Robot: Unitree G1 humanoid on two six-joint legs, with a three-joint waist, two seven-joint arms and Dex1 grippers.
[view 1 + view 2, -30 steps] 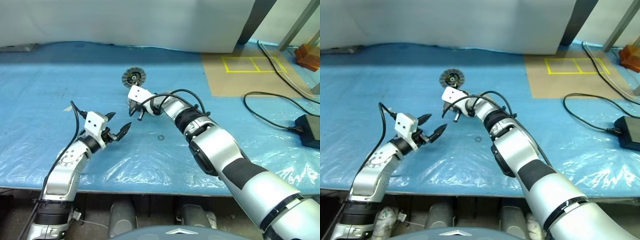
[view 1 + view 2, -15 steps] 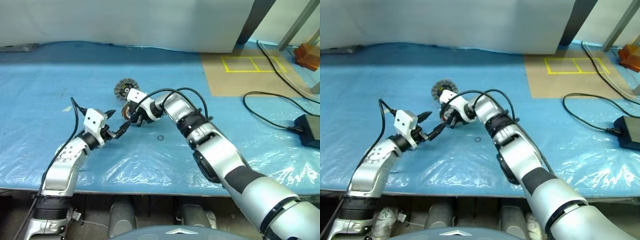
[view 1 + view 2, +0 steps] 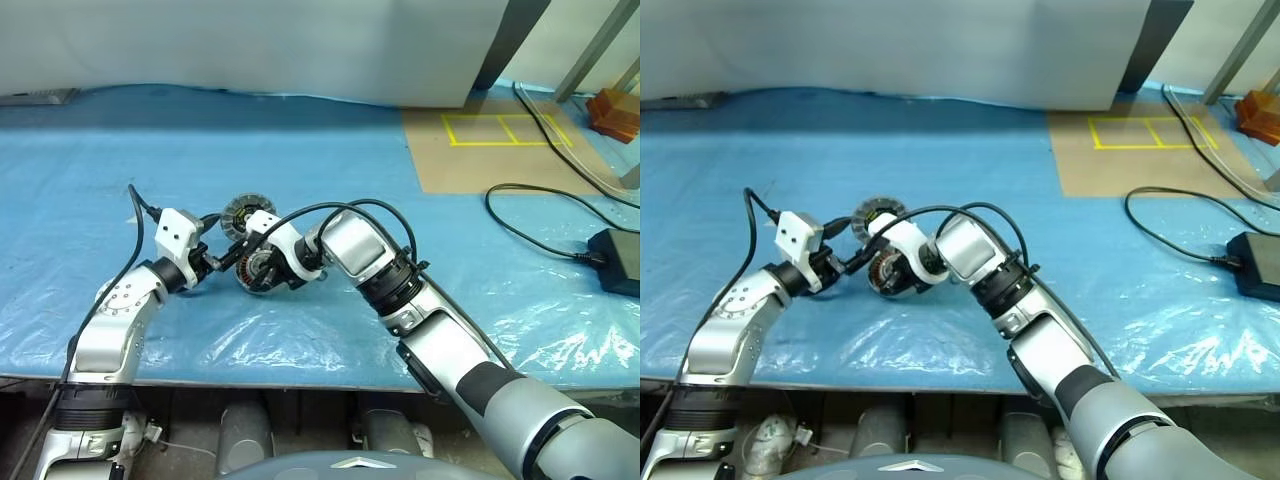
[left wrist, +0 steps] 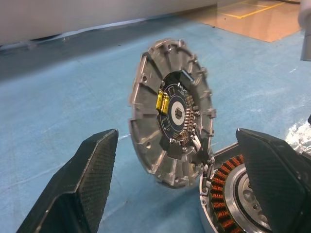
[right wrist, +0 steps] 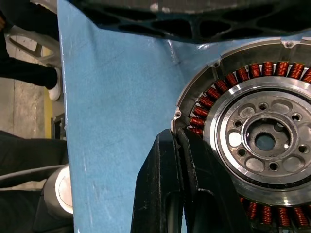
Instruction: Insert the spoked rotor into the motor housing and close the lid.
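Right gripper [image 3: 262, 280] is clamped tight on the rim of the motor housing [image 5: 265, 141], fingers [image 5: 187, 189] pinching its edge at the copper windings. In the right wrist view the silver holed hub and the ring of copper coils face the camera. From the head views the motor housing sits low over the blue plastic-covered table [image 3: 120, 140], front centre, just ahead of the left gripper; can't tell whether it touches the sheet.

Left gripper [image 3: 222, 262] is released, jaws spread wide, nothing between them. It points level toward the two parts. In the left wrist view its black fingers [image 4: 85, 179] frame the motor's lid [image 4: 170, 126], which stands on edge, tilted, black centre with yellow components facing the camera, ribbed grey rim around it. The housing [image 4: 233, 194] is right beside the lid's lower edge, near touching; contact not resolvable.

In the head views the lid [image 3: 240, 213] is just behind the housing, between the two grippers.

Further right on the table: a brown board [image 3: 500, 150] with yellow tape squares, a black cable [image 3: 540, 225] and a black power brick [image 3: 620, 258].
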